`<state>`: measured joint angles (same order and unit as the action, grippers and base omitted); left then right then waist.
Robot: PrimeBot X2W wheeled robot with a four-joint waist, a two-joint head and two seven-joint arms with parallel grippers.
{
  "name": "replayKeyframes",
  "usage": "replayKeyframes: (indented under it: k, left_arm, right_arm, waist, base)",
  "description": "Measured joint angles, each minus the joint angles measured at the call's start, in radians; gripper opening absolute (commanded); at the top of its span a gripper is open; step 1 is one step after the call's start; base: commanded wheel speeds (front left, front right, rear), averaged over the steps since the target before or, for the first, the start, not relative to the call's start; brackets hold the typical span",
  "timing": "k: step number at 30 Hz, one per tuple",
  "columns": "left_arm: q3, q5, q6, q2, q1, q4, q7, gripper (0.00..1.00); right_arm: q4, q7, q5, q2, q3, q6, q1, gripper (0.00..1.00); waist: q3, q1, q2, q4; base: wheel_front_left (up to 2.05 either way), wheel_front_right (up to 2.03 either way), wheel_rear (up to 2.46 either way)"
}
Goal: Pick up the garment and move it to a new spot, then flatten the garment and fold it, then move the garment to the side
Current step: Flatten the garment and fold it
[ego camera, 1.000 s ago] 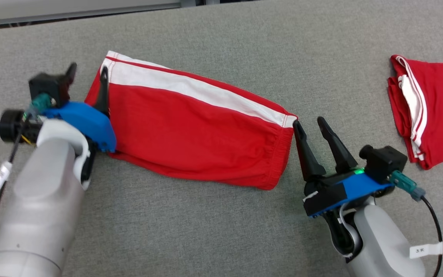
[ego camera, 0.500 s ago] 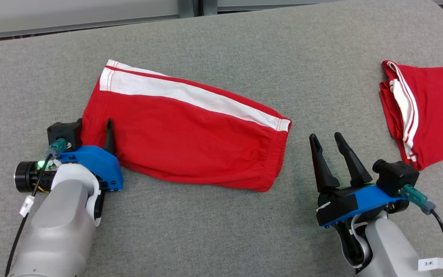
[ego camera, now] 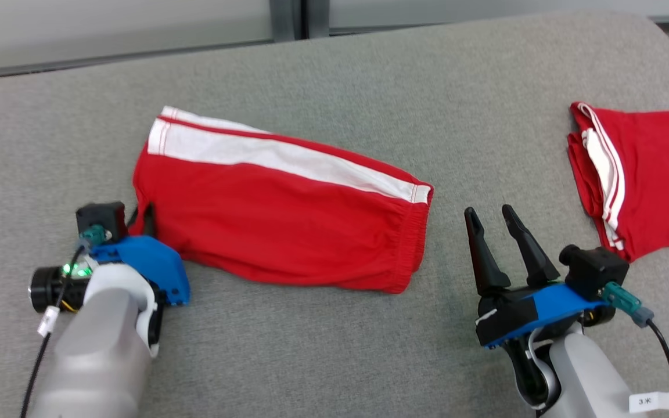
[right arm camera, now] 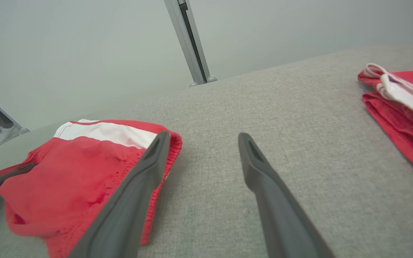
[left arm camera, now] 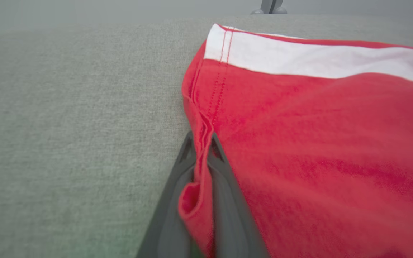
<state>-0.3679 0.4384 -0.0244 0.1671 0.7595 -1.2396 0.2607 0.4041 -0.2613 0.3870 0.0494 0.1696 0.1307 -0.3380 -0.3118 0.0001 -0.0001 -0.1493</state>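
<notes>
Garment [left arm camera: 299, 150] hem between left jaws

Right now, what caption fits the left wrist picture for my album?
Left jaws shut on the hem of the red shorts, lying on a grey surface.

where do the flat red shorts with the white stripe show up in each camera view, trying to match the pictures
head view: red shorts left of centre, lying flat.
left wrist view: red shorts across the right half, hem edge pinched in the left gripper.
right wrist view: red shorts at lower left, beside the open right gripper.
shared landmark: the white stripe along their far edge.
</notes>
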Motion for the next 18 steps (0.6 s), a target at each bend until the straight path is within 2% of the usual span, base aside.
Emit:
replayKeyframes:
  k: [6, 12, 18]
  left_arm:
    - [0.034, 0.037, -0.008, -0.032, -0.098, 0.023, 0.005, 0.00]
    - [0.064, 0.035, 0.017, -0.064, -0.261, 0.151, 0.003, 0.00]
    - [0.073, 0.024, 0.033, -0.096, -0.374, 0.235, 0.005, 0.00]
  right_arm:
    - [0.024, 0.000, -0.026, 0.001, -0.017, 0.000, 0.045, 1.00]
    - [0.038, 0.000, -0.033, 0.001, -0.024, 0.000, 0.095, 1.00]
    - [0.065, 0.000, -0.033, 0.000, -0.010, 0.000, 0.102, 1.00]
  waist:
    - [0.080, -0.0001, 0.0000, 0.039]
    - [0.150, -0.0003, 0.0000, 0.105]
    - [0.171, -0.0003, 0.0000, 0.177]
  base:
    - [0.00, 0.00, 0.00]
    - [0.00, 0.00, 0.00]
    - [0.00, 0.00, 0.00]
